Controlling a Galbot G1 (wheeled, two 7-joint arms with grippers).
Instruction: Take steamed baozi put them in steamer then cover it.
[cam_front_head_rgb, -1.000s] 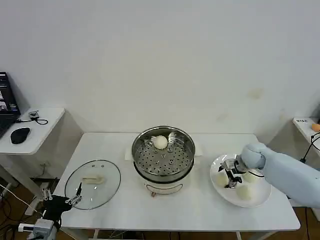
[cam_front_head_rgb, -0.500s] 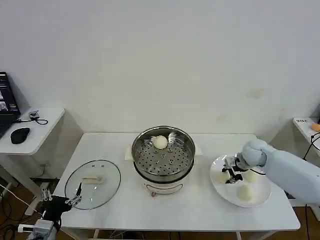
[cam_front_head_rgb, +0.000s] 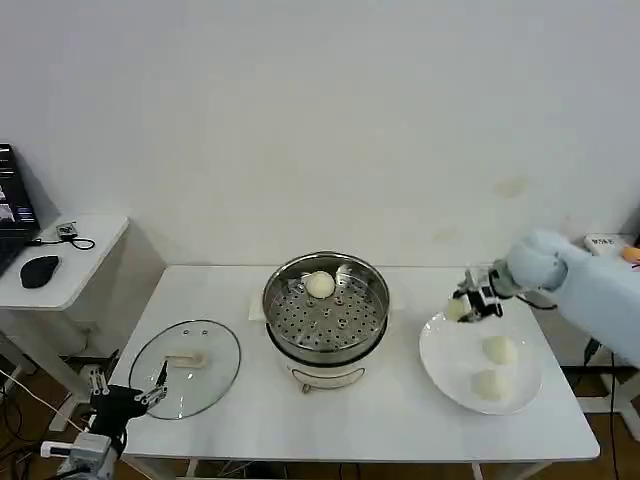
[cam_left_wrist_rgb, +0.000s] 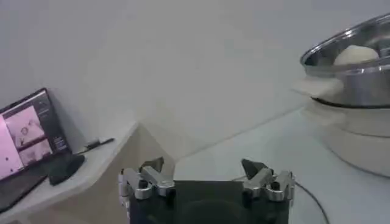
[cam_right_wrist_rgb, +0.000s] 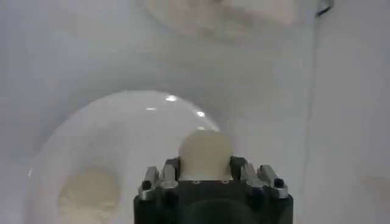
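Transfer underway: your right gripper (cam_front_head_rgb: 470, 303) clenched on small cream-white dough bun (cam_front_head_rgb: 457, 309), lifted clear right of shiny perforated steel steamer (cam_front_head_rgb: 326, 305) for carry. Left gripper (cam_left_wrist_rgb: 207, 176) released, parked left of steamer.

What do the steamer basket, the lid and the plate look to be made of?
Steamer: polished metal, probably stainless steel, since it is shiny, mirror-like and has a perforated floor. Lid: seemingly clear glass, as the table shows through, with a metal rim and cream handle. Plate: glossy white, likely ceramic, possibly plastic.
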